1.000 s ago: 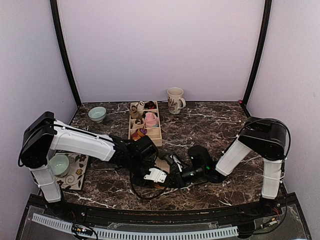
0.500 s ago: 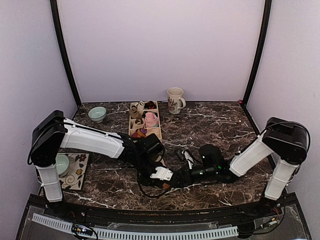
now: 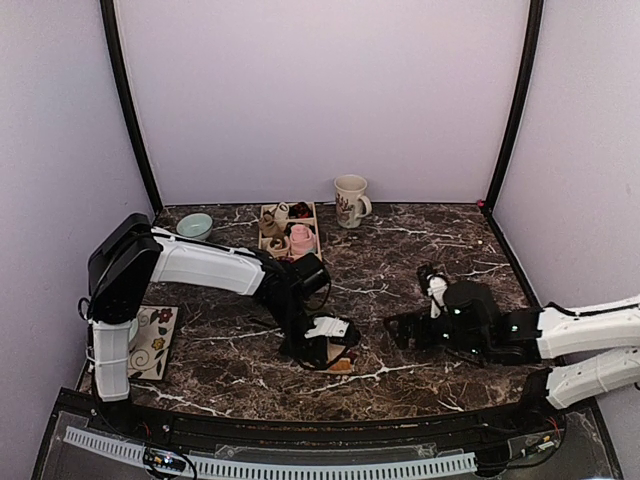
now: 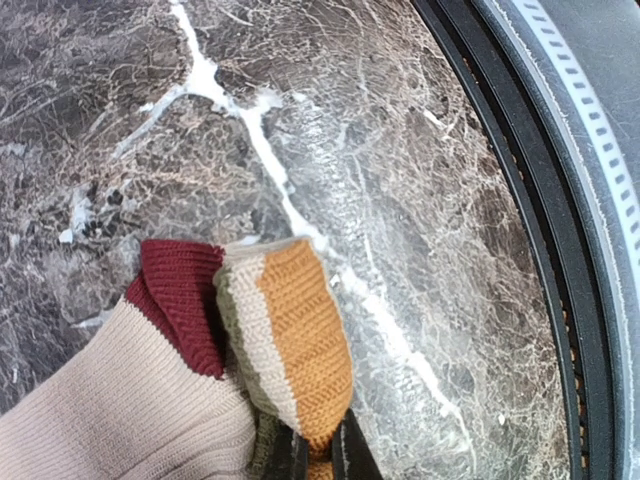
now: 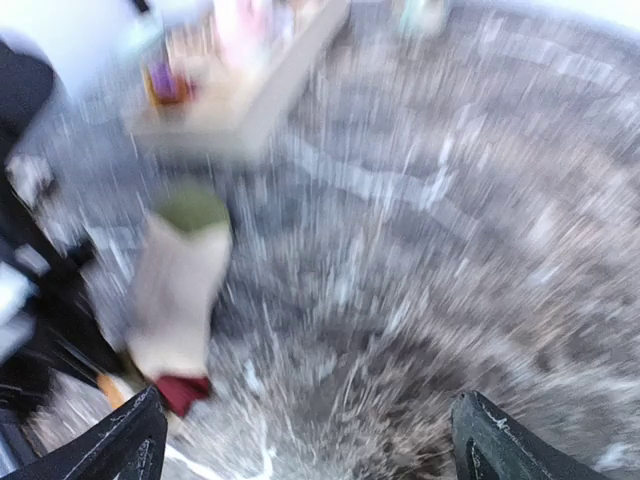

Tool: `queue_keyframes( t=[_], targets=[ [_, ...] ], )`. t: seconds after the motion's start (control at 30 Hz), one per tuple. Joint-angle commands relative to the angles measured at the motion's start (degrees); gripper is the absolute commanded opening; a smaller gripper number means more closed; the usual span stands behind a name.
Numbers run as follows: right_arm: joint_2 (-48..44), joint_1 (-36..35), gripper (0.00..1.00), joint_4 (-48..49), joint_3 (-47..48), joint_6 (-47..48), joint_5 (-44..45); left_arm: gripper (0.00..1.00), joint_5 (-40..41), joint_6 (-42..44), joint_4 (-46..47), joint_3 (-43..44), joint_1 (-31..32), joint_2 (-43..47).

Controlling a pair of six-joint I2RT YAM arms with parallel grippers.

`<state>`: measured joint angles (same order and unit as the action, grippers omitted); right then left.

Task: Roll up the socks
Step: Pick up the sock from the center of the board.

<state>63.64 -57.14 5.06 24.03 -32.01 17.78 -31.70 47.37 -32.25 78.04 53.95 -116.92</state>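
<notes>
The socks point(image 4: 120, 400) lie bunched on the marble near the front edge: a beige knit sock with a maroon cuff, and against it a striped end in orange, white and olive point(image 4: 300, 340). My left gripper point(image 4: 320, 458) is shut on the orange tip of that striped end. From above, the left gripper point(image 3: 333, 347) sits right over the small bundle of socks point(image 3: 343, 365). My right gripper point(image 3: 408, 305) stands open, well to the right of the socks and apart from them. Its blurred wrist view shows the beige sock point(image 5: 180, 290) ahead on the left, between wide-spread fingertips point(image 5: 130, 440).
A wooden organiser point(image 3: 312, 272) with small sock bundles, one of them pink point(image 3: 302, 238), stands behind the left arm. A mug point(image 3: 350, 200) and a teal bowl point(image 3: 194, 228) sit at the back. A floral mat point(image 3: 150, 345) lies at the left. The black table rim point(image 4: 520, 250) runs close by.
My right gripper has let go, opened wide and pulled back to the right, away from the socks. My left gripper has closed on the striped end.
</notes>
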Motion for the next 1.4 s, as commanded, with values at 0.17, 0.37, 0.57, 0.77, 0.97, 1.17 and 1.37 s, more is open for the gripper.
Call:
queue_keyframes(
  t=[0.17,0.37,0.57,0.77,0.97,1.17,1.37],
  targets=[
    [-33.34,-1.1,0.99,14.09,-12.07,13.93,3.51,0.0,0.32,1.52,-15.85,5.36,-2.61,-9.22],
    [-17.96,-10.85,0.99,2.22,-3.97,26.79,-4.96,0.0,-2.14,0.8,-18.02,8.29,-2.78,-12.73],
    [0.62,-20.11,0.89,0.69,4.3,37.84,-3.3,0.0,-3.38,1.14,-20.12,10.17,-2.98,-14.83],
    [14.78,-20.9,0.77,4.68,10.84,47.06,-1.5,0.0,-3.34,1.43,-21.63,11.79,-3.15,-16.35],
    [22.78,-20.92,0.71,9.82,14.04,52.44,-6.15,0.0,-2.44,1.1,-22.1,12.09,-3.16,-17.33],
    [29.34,-20.63,0.61,13.09,14.59,55.09,-6.68,0.0,-1.13,1.53,-22.46,12.18,-3.24,-17.61],
    [31.84,-18.78,0.58,16.83,13.28,54.32,-7.22,0.0,-0.23,1.75,-22.53,12.73,-3.24,-17.72]
  ],
)
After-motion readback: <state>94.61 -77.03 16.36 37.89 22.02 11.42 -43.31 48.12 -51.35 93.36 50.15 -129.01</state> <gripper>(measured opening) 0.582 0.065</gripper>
